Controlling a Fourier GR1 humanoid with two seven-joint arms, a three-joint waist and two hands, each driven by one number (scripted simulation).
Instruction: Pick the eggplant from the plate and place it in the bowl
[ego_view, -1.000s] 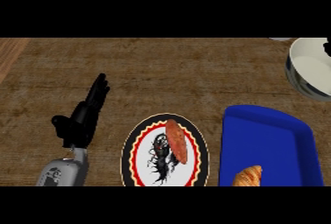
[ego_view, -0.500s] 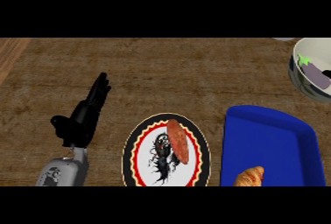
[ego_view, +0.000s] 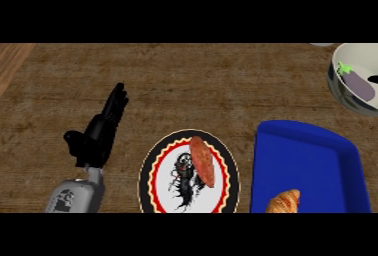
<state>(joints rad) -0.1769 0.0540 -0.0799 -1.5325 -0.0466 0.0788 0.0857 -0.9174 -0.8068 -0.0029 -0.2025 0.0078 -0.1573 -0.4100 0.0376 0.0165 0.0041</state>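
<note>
The purple eggplant (ego_view: 356, 82) with its green cap lies inside the pale bowl (ego_view: 338, 64) at the far right edge of the head view. A small black tip at the right border beside the eggplant may be part of my right hand; I cannot tell. The round plate (ego_view: 161, 176), with a black rim and a dark figure on white, sits at the lower middle and carries a reddish-brown sweet potato (ego_view: 202, 161). My left hand (ego_view: 97, 134) rests open on the counter left of the plate, fingers straight and pointing away.
A blue tray (ego_view: 317, 160) lies right of the plate, with a croissant (ego_view: 284, 202) at its near end. A lighter wooden strip (ego_view: 11, 60) runs along the counter's far left. A small pale object (ego_view: 320, 44) shows at the top right.
The eggplant has come into sight lying inside the bowl. The left hand, plate and tray stay put.
</note>
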